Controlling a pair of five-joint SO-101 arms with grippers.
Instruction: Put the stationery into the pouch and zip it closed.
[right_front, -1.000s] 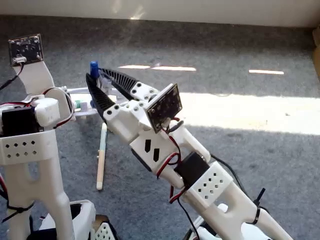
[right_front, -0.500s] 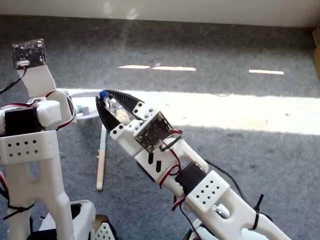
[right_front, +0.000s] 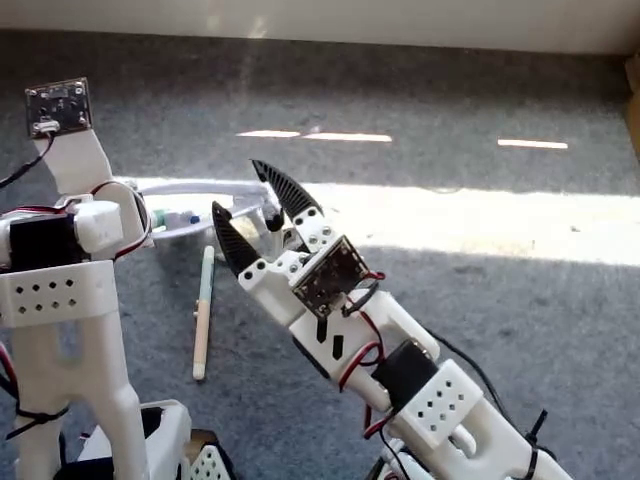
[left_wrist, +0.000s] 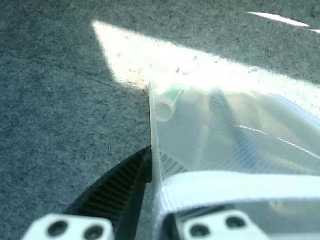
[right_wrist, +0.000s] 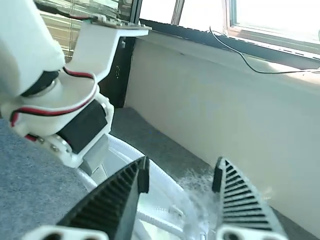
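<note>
Right gripper (right_front: 237, 187) opened, retreated, empty; left gripper (left_wrist: 152, 167) pinches clear pouch (left_wrist: 240, 150), pens (left_wrist: 222, 107) inside.

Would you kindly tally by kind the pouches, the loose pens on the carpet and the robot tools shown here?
Pouch: 1
Loose pen on the carpet: 1
Tools: 2, the left tool and the right tool
Total: 4

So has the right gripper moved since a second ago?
Yes. In the high view the right gripper has drawn back rightward from over the pouch, passing from left to right of the far end of the pen.
</note>
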